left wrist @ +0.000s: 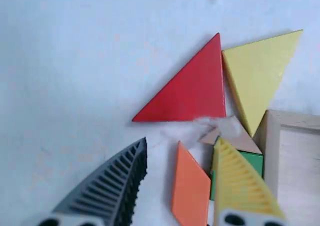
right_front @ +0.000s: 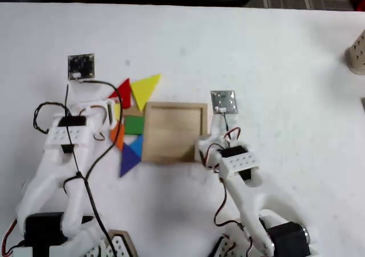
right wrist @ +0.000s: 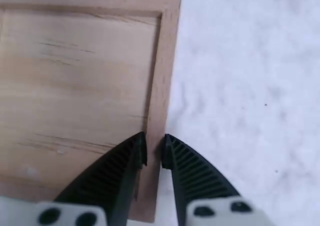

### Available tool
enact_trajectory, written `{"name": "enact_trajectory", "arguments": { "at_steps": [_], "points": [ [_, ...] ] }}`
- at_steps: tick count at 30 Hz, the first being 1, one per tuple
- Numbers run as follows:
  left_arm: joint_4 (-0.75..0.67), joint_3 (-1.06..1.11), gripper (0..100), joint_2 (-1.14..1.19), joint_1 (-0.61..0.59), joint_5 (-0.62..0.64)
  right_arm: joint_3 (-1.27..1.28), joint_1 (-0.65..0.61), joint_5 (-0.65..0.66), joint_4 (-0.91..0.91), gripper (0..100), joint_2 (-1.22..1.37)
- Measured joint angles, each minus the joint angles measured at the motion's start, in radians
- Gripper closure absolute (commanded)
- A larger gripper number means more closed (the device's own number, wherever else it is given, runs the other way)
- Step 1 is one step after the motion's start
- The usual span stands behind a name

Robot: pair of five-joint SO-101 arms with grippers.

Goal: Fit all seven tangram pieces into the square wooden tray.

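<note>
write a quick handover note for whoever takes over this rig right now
Left gripper: open, fingers either side of the orange piece, holding nothing.
Right gripper: closed on the rim of the wooden tray, on the side away from the pieces.
Pieces: red triangle, yellow triangle, green square and blue pieces lie on the table beside the tray.
Done: nothing is in the tray.
Left: every piece is yet to be fitted.
</note>
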Motion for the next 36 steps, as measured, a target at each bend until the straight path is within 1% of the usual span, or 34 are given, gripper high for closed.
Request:
{"name": "enact_trajectory", "arguments": {
  "at_steps": [3, 8, 10, 12, 15, 17, 19, 21, 23, 25, 28, 31, 36],
  "points": [
    [0.0, 0.0, 77, 0.0, -0.003, 0.0, -0.012, 0.0, -0.002, 0.034, 82.4, 0.0],
    [0.0, 0.0, 77, 0.0, -0.006, 0.0, -0.054, 0.008, -0.002, 0.146, 82.2, 0.0],
    [0.0, 0.0, 77, 0.0, -0.006, 0.0, -0.064, 0.035, -0.003, 0.195, 82.2, -0.029],
    [0.038, 0.0, 77, 0.0, -0.006, 0.0, -0.068, 0.081, -0.003, 0.226, 82.2, -0.072],
    [0.138, 0.0, 77, -0.014, -0.006, 0.014, -0.057, 0.149, -0.003, 0.233, 82.2, -0.138],
    [0.249, 0.0, 76, -0.058, -0.006, 0.061, -0.029, 0.173, -0.003, 0.229, 82.2, -0.176],
    [0.382, 0.0, 76, -0.118, 0.018, 0.089, -0.005, 0.175, -0.003, 0.224, 82.2, -0.21],
    [0.503, 0.008, 77, -0.176, 0.052, 0.081, 0.002, 0.178, -0.003, 0.221, 82.2, -0.23],
    [0.572, 0.044, 76, -0.219, 0.089, 0.031, 0.008, 0.18, -0.003, 0.221, 82.2, -0.239],
    [0.585, 0.094, 76, -0.239, 0.146, -0.023, 0.008, 0.176, -0.003, 0.218, 82.2, -0.241],
    [0.577, 0.144, 76, -0.244, 0.198, -0.029, 0.008, 0.176, -0.003, 0.218, 82.2, -0.244],
    [0.555, 0.147, 76, -0.232, 0.209, -0.023, 0.008, 0.176, -0.003, 0.218, 82.2, -0.244],
    [0.54, 0.103, 76, -0.048, 0.216, -0.006, 0.008, 0.176, -0.003, 0.218, 82.2, -0.244]
  ]
}}
